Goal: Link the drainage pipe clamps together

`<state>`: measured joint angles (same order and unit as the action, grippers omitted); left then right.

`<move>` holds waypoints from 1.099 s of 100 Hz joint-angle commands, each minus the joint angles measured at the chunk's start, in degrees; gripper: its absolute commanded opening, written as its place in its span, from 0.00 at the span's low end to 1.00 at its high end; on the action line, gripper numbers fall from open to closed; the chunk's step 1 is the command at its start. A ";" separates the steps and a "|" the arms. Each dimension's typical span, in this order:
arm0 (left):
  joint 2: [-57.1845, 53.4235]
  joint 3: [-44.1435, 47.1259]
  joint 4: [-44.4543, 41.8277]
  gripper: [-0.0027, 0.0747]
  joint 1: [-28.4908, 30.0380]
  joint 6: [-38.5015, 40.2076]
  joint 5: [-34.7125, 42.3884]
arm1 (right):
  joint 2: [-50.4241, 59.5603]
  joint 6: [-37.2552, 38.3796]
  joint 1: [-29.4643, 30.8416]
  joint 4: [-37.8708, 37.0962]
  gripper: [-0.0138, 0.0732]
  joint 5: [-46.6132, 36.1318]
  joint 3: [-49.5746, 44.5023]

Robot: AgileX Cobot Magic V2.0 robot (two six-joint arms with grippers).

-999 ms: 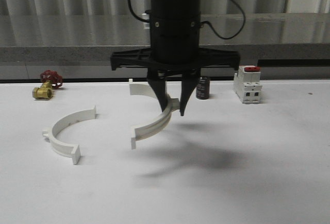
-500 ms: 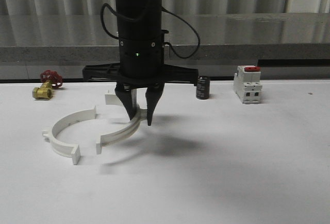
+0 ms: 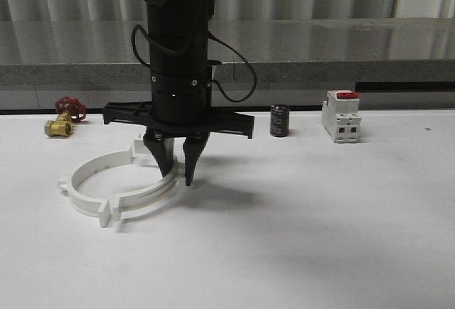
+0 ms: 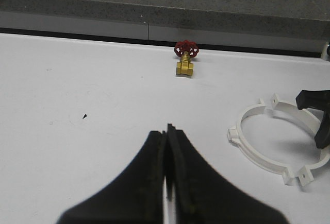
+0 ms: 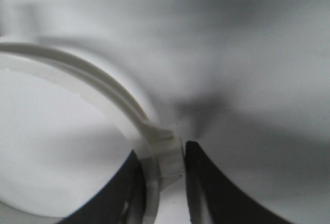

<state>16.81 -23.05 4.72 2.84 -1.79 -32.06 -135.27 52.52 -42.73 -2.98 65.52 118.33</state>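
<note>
In the front view, the right hand (image 3: pixel 178 175) has carried its white plastic half-ring clamp (image 3: pixel 146 197) leftward over the last second, from the middle of the white surface (image 3: pixel 341 231) to the resting white half-ring clamp (image 3: pixel 85 181) on the left; the two arcs now outline a near-complete ring, flange tabs just beside each other at the near ends, so the mating looks almost done, though I cannot tell whether the tabs have engaged. The fingers are nearly together, pinching the carried band. Toward the far edge stand a brass valve with red handwheel (image 3: pixel 62 118), a small dark cylinder (image 3: pixel 279 121) and a white breaker block with red switch (image 3: pixel 340 116). In the left wrist view, the left hand (image 4: pixel 167 168) is clenched on nothing, well apart from the ring. In the right wrist view, the dark fingers (image 5: pixel 203 172) grip the white band between them.
</note>
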 commanded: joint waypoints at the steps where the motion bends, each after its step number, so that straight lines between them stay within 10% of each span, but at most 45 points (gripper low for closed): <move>1: 0.43 -1.44 0.70 0.01 -0.16 -0.01 4.20 | 3.53 0.78 -0.07 0.05 0.19 -2.27 1.79; 29: 0.43 -1.44 0.70 0.01 -0.16 -0.01 4.20 | 2.63 1.15 -0.07 1.28 0.21 -2.99 1.79; 57: 0.43 -1.44 0.70 0.01 -0.16 -0.01 4.20 | 2.97 1.15 -0.07 1.15 0.63 -3.44 2.14; 92: 0.43 -1.44 0.70 0.01 -0.16 -0.01 4.20 | 8.83 -22.14 -0.14 1.32 0.61 1.47 2.14; 110: 0.43 -1.44 0.70 0.01 -0.16 -0.01 4.20 | 13.49 -38.23 -0.08 1.34 0.32 6.13 2.06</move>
<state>16.81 -23.05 4.72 2.84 -1.79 -32.06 -128.03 22.09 -42.82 -1.53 69.56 118.65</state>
